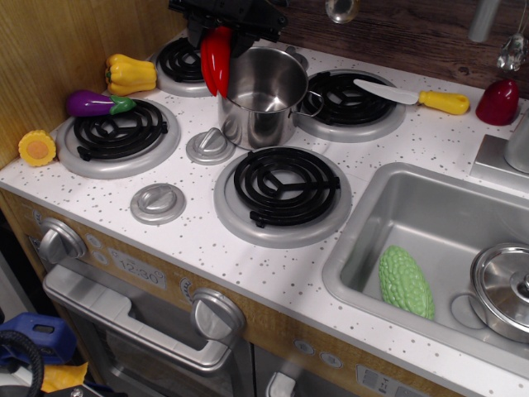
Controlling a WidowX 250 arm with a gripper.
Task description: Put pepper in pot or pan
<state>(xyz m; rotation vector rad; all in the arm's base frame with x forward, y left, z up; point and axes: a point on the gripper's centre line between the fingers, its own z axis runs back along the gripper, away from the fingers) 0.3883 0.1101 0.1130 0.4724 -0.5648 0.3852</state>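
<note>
The long glossy red pepper (217, 59) hangs tip-down from my black gripper (223, 29) at the top of the view. The gripper is shut on the pepper's upper end, which it hides. The pepper hangs in the air just left of the rim of the tall shiny steel pot (263, 95). The pot stands open and upright between the stove burners, with a small side handle on its right. I see nothing inside it.
A yellow bell pepper (131, 74), purple eggplant (97, 102) and corn slice (37, 147) lie at the left. A yellow-handled knife (413, 97) and a dark red toy (498, 102) are at the back right. The sink (438, 223) holds a green vegetable (405, 281) and a lidded pot (506, 289).
</note>
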